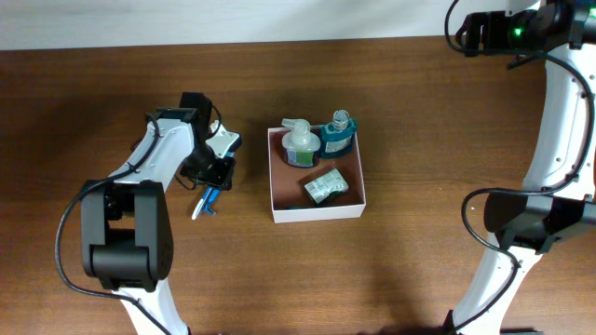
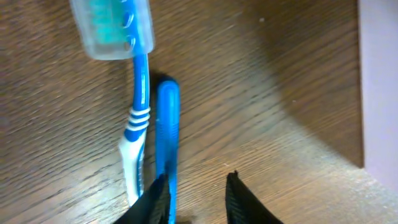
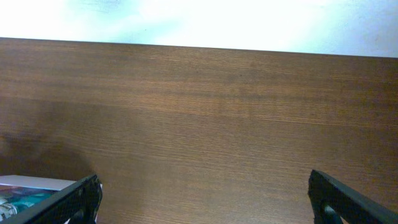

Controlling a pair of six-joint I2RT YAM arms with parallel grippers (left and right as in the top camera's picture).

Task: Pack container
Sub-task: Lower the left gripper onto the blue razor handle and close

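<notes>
From my seat I see two arms. The left arm [image 1: 154,154] is folded forward from its base, its wrist turned down just left of the container [image 1: 317,214], and the left gripper [image 2: 197,176] hangs low over the table [image 1: 419,112]. Its jaws are parted a little and clamp nothing: bare wood shows between them, and one finger [image 2: 155,202] lies against a blue stick [image 2: 168,124], which I cannot identify. Just beside the stick lies one toothbrush [image 2: 138,93], blue-handled, with a clear cap over its bristles; the two lie parallel, almost touching. The right arm [image 1: 559,121] stretches up the right side towards the far corner, well apart from everything. The right gripper [image 3: 203,179] is spread wide and empty above the wood. The single container sits near the middle of the table, its white wall close to the left gripper. Inside I count three things: one white-and-green bottle [image 1: 298,142] and one blue bottle [image 1: 338,133] side by side along the far wall, and one small packet [image 1: 326,186] lying flat nearer me.
</notes>
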